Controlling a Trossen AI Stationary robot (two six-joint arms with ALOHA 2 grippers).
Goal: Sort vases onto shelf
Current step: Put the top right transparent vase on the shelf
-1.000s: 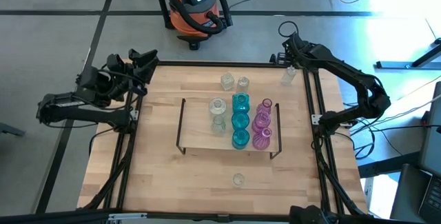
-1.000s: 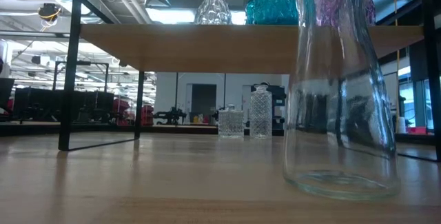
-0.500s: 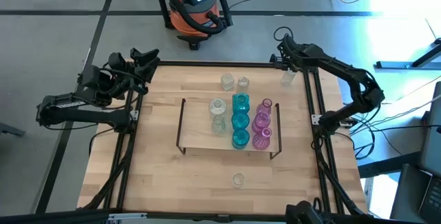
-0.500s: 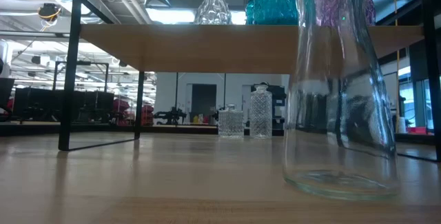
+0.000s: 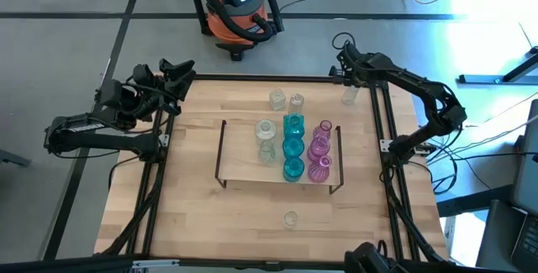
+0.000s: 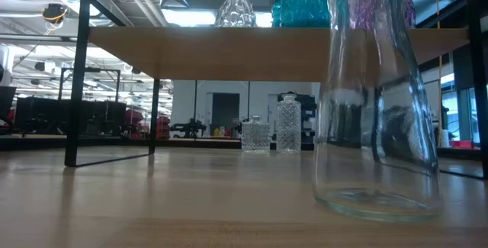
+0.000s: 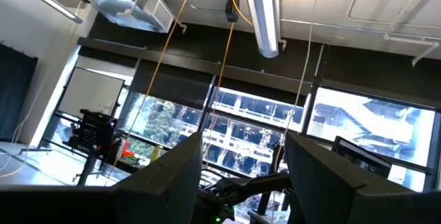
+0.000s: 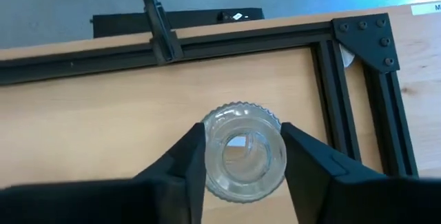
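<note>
Since a second ago the right gripper (image 8: 239,156), already over the table's far right corner, has come down around the clear vase (image 8: 241,159) there, its fingers (image 8: 187,156) now close on either side of it.

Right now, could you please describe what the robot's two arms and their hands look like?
Both arms are dark, nearly black, built of slim jointed segments with bulkier joint housings. The left hand and right hand each end in two broad, flat, matte black fingers with rounded edges. No markings are visible on them.
</note>
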